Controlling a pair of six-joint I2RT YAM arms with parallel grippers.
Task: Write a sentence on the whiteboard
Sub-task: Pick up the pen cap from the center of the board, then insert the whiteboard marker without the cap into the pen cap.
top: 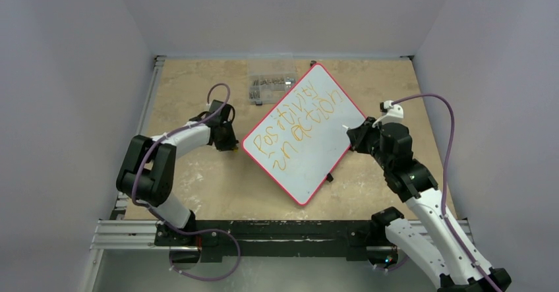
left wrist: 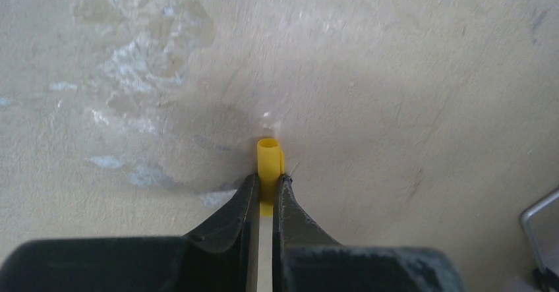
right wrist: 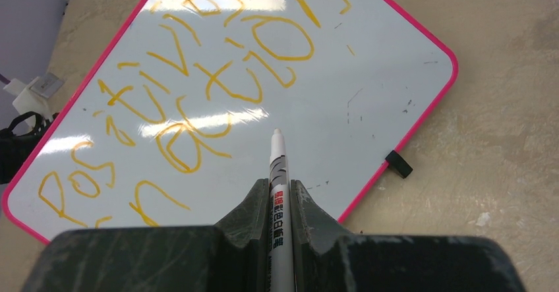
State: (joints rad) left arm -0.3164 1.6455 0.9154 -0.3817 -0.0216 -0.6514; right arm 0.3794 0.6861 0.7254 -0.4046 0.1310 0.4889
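Sentence looked done, but the pen was uncapped right over it

The whiteboard (top: pixel 320 159) lay skewed mid-table with the sentence (top: pixel 300 117) reading "Positivity in action" in two lines. The right gripper (right wrist: pixel 273 188) was clamped on the marker (right wrist: pixel 277 163), tip over the blank patch under "action"; I couldn't tell if it touched. My guess was that any dip or drag would streak the lettering or shove the loose board. Only the left wrist view showed the left gripper (left wrist: pixel 267 181) pinching a yellow cap (left wrist: pixel 269 155) over bare table (left wrist: pixel 395 74). The top view hid that, so recapping off-axis looked like the other risk.
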